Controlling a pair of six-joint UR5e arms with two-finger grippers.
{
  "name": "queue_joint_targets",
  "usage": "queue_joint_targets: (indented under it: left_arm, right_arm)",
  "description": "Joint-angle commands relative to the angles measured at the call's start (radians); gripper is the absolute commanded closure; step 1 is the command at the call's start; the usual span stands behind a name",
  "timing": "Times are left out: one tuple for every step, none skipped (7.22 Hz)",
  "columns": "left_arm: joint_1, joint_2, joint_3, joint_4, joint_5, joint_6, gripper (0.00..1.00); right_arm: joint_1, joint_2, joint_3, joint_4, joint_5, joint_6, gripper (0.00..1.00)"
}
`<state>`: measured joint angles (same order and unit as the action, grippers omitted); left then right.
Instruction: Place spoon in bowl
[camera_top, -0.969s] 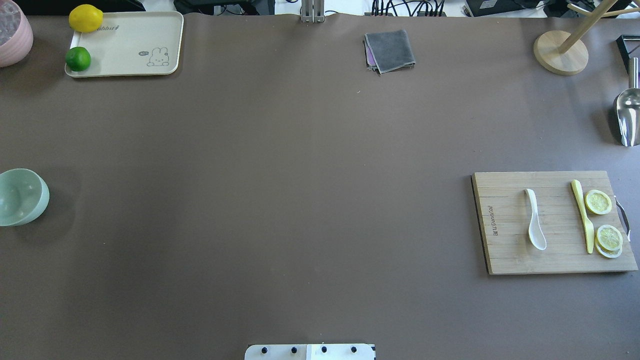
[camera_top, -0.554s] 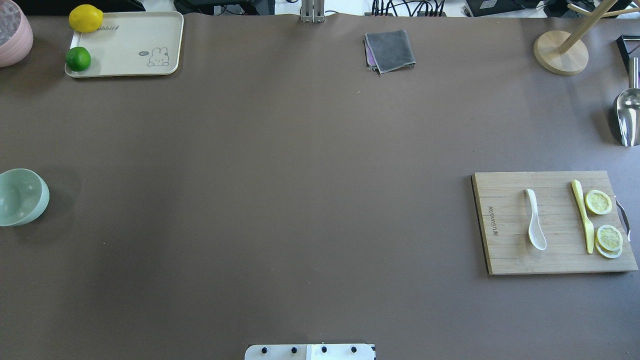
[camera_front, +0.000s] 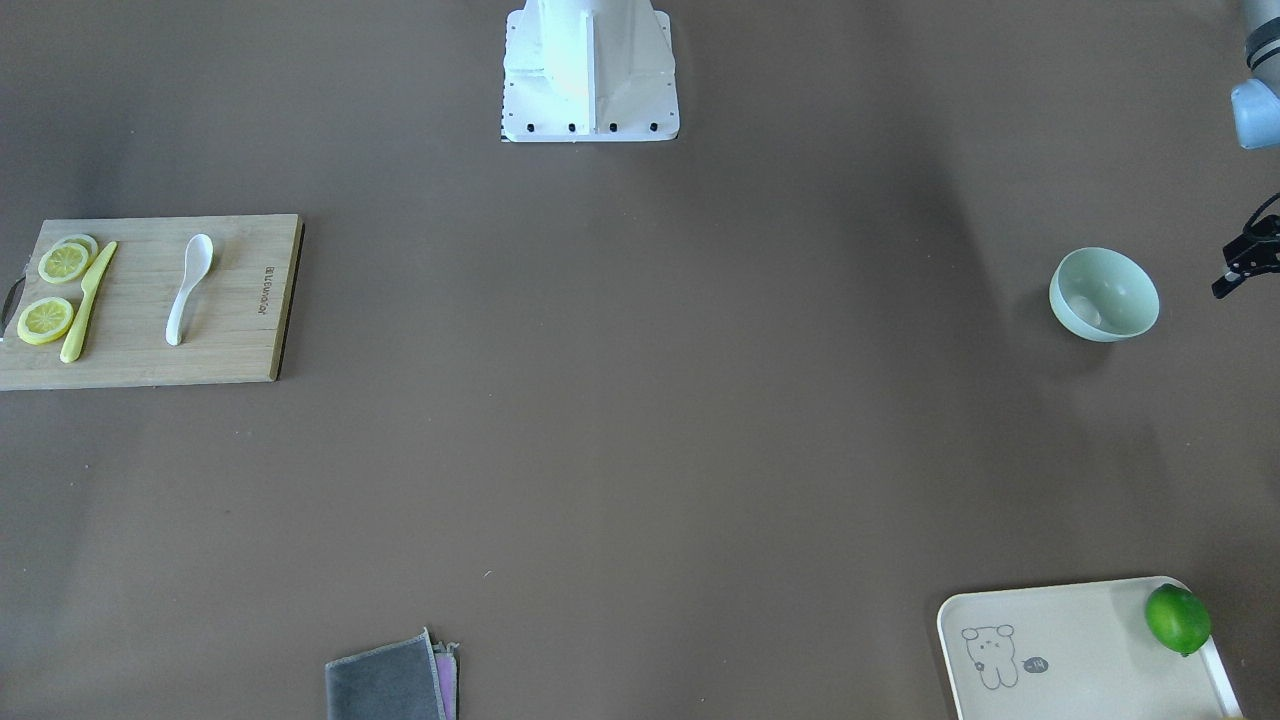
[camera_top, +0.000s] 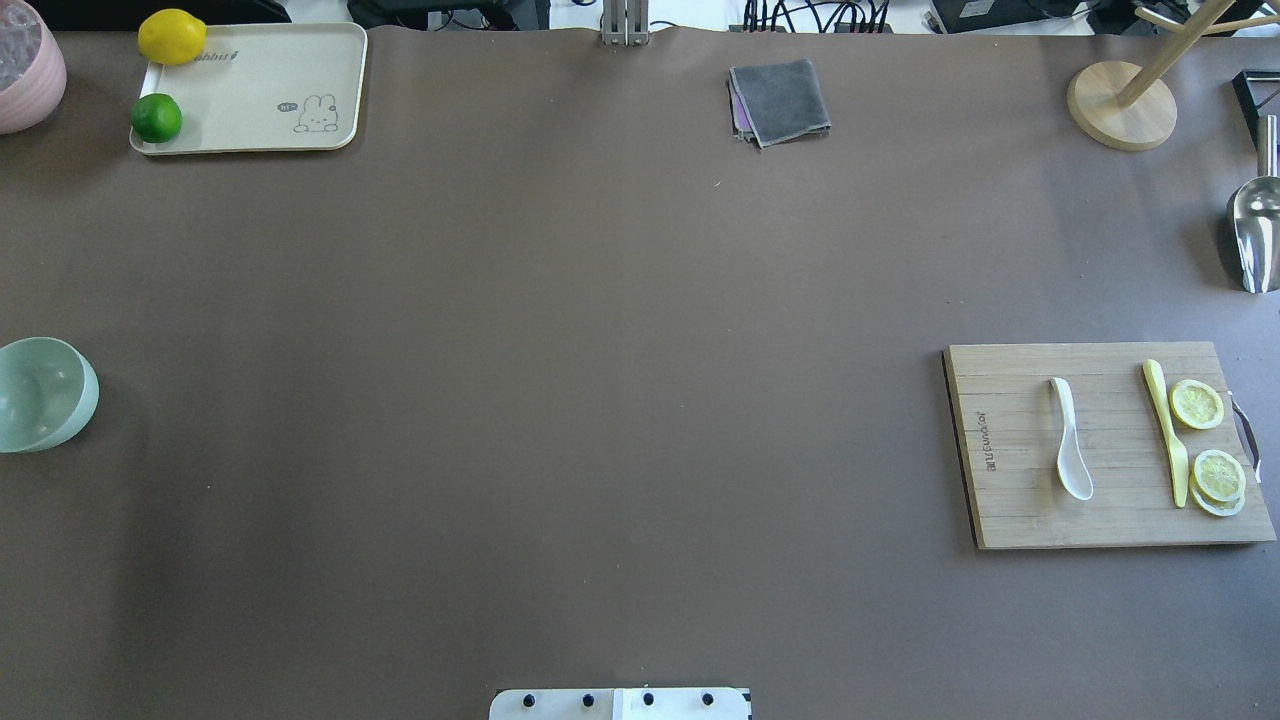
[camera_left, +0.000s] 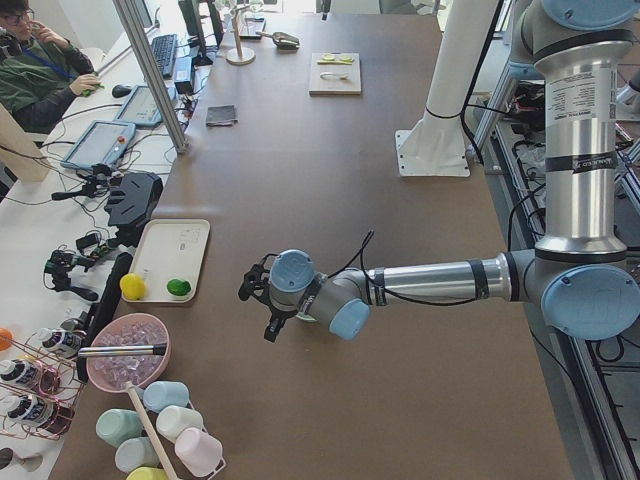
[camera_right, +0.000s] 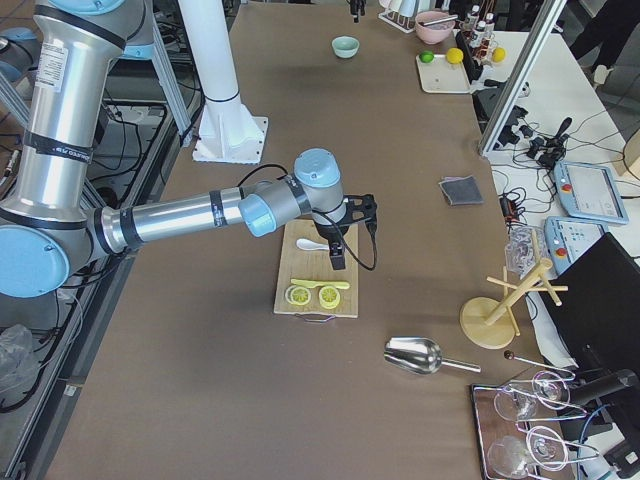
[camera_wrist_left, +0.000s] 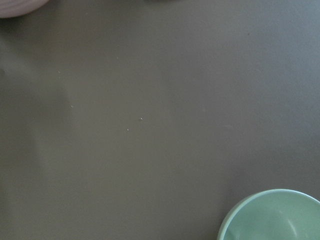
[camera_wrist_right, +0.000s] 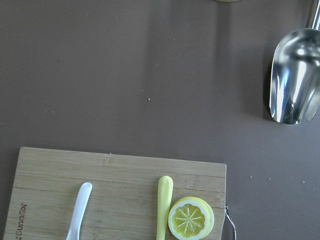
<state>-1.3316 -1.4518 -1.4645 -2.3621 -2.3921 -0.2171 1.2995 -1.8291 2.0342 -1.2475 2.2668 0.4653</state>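
Note:
The white spoon (camera_top: 1070, 440) lies on a wooden cutting board (camera_top: 1010, 500) at the right, scoop toward the robot; it also shows in the front-facing view (camera_front: 188, 288) and the right wrist view (camera_wrist_right: 79, 215). The empty mint-green bowl (camera_top: 40, 395) stands at the table's far left edge, also seen in the front-facing view (camera_front: 1103, 295) and the left wrist view (camera_wrist_left: 272, 217). My left gripper (camera_left: 258, 300) hovers beside the bowl; it is open. My right gripper (camera_right: 340, 245) hovers above the cutting board near the spoon; it is open.
A yellow plastic knife (camera_top: 1166, 430) and lemon slices (camera_top: 1197, 404) share the board. A cream tray (camera_top: 260, 90) with a lemon and lime sits far left. A grey cloth (camera_top: 780, 100), wooden stand (camera_top: 1120, 105), metal scoop (camera_top: 1255, 230) and pink bowl (camera_top: 25, 70) line the edges.

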Motion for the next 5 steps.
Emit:
queue_joint_targets:
  left_arm:
    - [0.064,0.017,0.073,-0.159,-0.024,-0.067,0.10]
    - [0.077,0.018,0.100,-0.208,-0.025,-0.074,0.20]
    - [0.098,0.018,0.110,-0.221,-0.024,-0.091,0.30]
    - [0.118,0.019,0.115,-0.239,-0.021,-0.094,0.30]
    - [0.132,0.019,0.115,-0.241,-0.019,-0.094,0.31]
  right_arm:
    - [-0.006,-0.006,0.000,0.019,0.000,0.010,0.00]
    - [-0.006,-0.006,0.000,0.019,0.000,0.010,0.00]
    - [-0.006,-0.006,0.001,0.019,0.000,0.010,0.00]
    - [-0.006,-0.006,0.000,0.019,-0.001,0.010,0.00]
    - [-0.006,-0.006,0.000,0.019,-0.001,0.010,0.00]
